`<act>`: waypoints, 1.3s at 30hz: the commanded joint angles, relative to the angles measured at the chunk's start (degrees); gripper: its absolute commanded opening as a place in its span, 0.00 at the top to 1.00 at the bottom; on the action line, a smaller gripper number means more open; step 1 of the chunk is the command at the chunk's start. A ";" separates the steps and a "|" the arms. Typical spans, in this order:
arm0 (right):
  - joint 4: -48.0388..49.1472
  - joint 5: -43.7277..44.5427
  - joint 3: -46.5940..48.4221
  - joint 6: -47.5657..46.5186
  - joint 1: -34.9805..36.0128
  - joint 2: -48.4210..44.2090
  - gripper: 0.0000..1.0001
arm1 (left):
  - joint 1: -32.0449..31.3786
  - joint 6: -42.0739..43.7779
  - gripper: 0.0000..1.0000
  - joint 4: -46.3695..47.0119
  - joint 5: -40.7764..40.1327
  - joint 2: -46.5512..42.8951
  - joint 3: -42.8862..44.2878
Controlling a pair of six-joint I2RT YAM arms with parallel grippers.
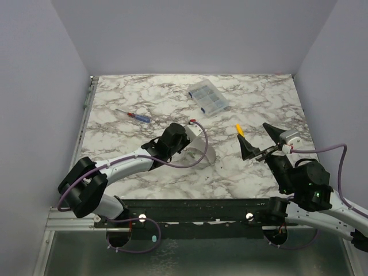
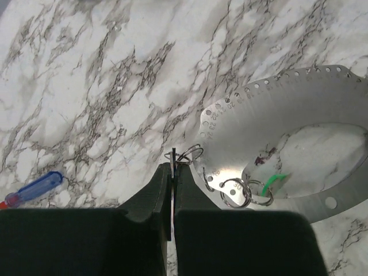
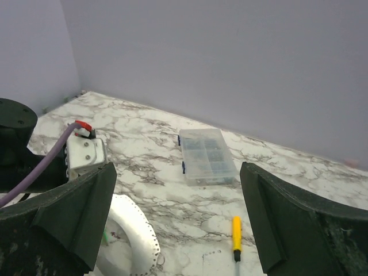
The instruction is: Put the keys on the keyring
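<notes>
Marble table (image 1: 144,98), metal sliver (image 2: 172,190) clamped, left-wrist view only

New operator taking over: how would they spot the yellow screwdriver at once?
On the marble table, find the clear compartment box at the far side. Nearer the arms and slightly right of it lies a screwdriver. Its handle is yellow, whereas the other screwdriver, to the left, has a blue handle.
</notes>
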 commanded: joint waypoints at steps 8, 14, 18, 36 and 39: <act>0.00 0.87 -0.80 1.93 0.23 -0.08 0.00 | -0.06 12.38 1.00 -7.37 -7.35 5.38 0.64; 0.01 0.77 -0.79 1.89 0.24 0.25 0.00 | -0.06 16.76 1.00 -7.91 -10.58 7.20 -0.41; 0.53 0.73 -1.05 1.86 0.23 1.00 0.00 | -0.05 17.74 0.96 -8.78 -10.60 7.83 -0.53; 0.32 1.67 -1.04 1.40 0.19 4.08 0.00 | 2.30 4.70 0.12 -10.10 -18.94 -1.40 2.22; 1.56 2.05 -1.46 1.47 0.16 6.10 0.00 | 3.88 -0.75 0.02 -6.71 -23.15 -5.73 1.06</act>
